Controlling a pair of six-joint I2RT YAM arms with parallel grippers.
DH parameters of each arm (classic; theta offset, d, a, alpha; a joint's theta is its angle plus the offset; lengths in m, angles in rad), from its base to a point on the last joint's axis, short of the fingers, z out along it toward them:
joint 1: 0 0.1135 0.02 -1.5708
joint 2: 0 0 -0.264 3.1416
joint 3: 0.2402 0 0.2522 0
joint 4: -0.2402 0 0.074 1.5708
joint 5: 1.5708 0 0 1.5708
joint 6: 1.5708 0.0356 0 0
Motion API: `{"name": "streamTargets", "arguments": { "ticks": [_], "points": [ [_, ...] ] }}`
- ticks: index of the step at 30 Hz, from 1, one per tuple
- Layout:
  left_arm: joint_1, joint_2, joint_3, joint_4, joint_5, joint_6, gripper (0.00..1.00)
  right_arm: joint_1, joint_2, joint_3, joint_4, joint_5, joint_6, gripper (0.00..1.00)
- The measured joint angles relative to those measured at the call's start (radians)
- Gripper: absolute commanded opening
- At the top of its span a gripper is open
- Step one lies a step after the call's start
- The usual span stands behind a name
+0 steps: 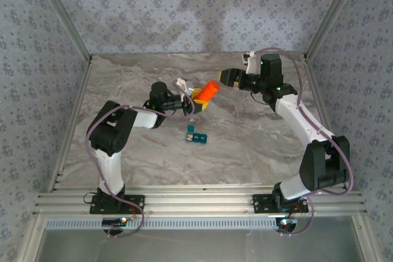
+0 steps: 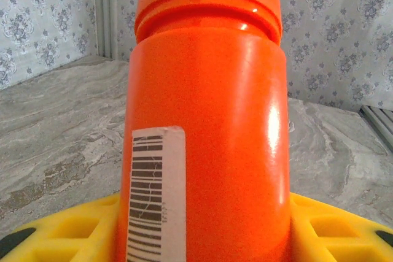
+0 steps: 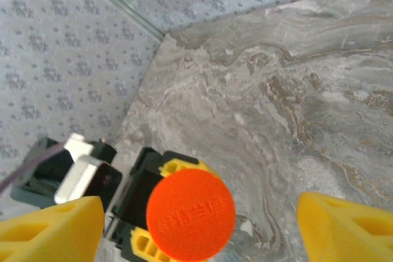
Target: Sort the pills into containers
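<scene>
left end effector (image 1: 189, 104) hangs just beyond the containers (image 1: 196, 134), which are the nearest thing to the arm bases: a short teal strip lying flat on the worktop (image 1: 258, 151) near its middle, long axis roughly left to right, touched by nothing. whether its lids are up is too small to tell. this end effector is clamped on the lower body of the orange bottle (image 1: 209, 92), which tilts its cap (image 3: 190, 214) up and across toward the right arm. farther back, the right end effector (image 1: 228, 78) is spread wide and empty, facing the cap head-on but apart from it. the strip lies nearer the left arm, so pouring likely falls to it once the cap is off.
</scene>
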Motion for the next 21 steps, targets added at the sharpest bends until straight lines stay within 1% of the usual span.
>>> {"name": "streamTargets", "arguments": {
  "ticks": [6,14,17,21],
  "points": [
    [0.000,0.000,0.000,0.000,0.000,-0.003,0.00,0.001,0.043,-0.001,-0.010,-0.060,-0.087,0.83],
    [-0.001,0.000,0.000,0.000,0.000,-0.003,0.00,0.029,0.095,0.018,-0.033,-0.088,-0.129,0.80],
    [-0.001,0.000,0.000,0.000,0.000,-0.003,0.00,0.041,0.106,0.037,-0.039,-0.090,-0.135,0.77],
    [-0.001,0.000,0.002,0.000,0.000,-0.003,0.00,0.050,0.125,0.063,-0.039,-0.101,-0.137,0.69]
  ]
}}
